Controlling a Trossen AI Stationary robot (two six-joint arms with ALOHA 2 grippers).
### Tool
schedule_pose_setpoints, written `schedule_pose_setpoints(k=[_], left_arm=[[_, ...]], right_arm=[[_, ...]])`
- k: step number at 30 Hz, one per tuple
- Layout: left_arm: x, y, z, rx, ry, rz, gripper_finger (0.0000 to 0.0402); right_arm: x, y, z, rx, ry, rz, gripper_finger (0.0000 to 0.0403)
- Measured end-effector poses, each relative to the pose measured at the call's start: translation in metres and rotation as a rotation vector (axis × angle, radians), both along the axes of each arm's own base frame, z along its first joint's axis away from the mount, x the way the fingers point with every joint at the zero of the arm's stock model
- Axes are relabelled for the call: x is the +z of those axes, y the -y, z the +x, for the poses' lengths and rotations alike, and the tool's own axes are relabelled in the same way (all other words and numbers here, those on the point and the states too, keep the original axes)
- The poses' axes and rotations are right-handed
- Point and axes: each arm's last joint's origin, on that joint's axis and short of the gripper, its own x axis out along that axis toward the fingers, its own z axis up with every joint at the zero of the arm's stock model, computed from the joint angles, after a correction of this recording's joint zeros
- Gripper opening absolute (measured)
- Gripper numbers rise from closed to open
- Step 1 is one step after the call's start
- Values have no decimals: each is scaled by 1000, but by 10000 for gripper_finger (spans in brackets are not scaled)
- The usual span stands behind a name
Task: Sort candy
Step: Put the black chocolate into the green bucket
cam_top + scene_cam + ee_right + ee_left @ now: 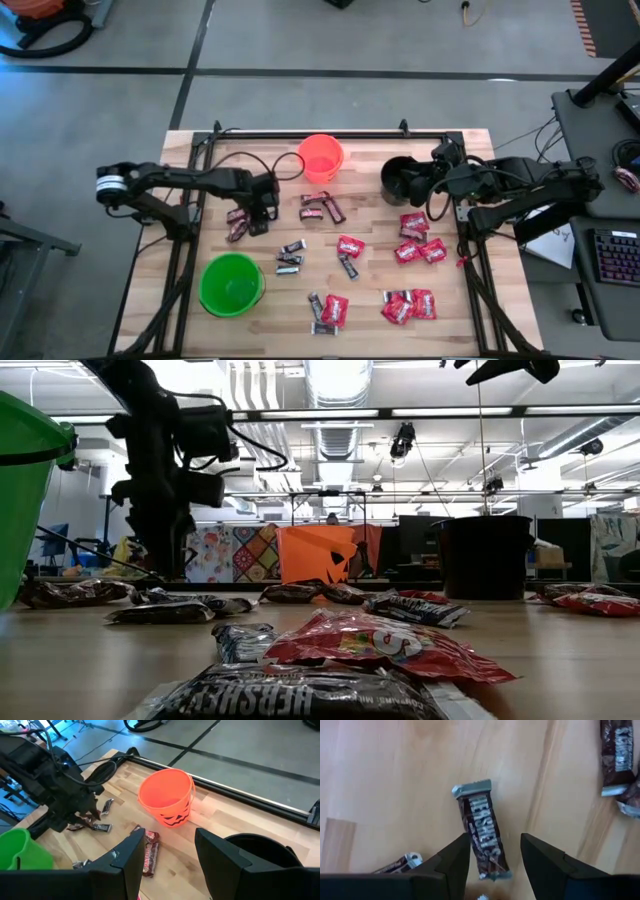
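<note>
My left gripper (495, 837) is open and points down over the table's left-centre (262, 212). Its fingers stand on either side of a dark brown mini bar (482, 832) with pale print that lies flat on the wood; I see no touch. More dark bars (237, 225) lie beside it. Red packets (413, 222) and dark bars (290, 258) are scattered over the table's middle and right. My right gripper (169, 834) is open and empty, hovering by the black cup (400, 180) at the far right.
An orange cup (320, 158) stands at the far middle and a green cup (232, 285) at the near left. Reddish-brown bars (320, 208) lie just in front of the orange cup. Black rails (300, 135) frame the table; bare wood lies between the candy groups.
</note>
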Motion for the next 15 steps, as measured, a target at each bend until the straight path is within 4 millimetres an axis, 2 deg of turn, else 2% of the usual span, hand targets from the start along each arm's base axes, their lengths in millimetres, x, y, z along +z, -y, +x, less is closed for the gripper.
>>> schedule_pose_setpoints(k=[15], left_arm=[[-35,-3,8,21,-105,-28,120]], right_arm=[[-1,0,0,0,-8,-2,166]])
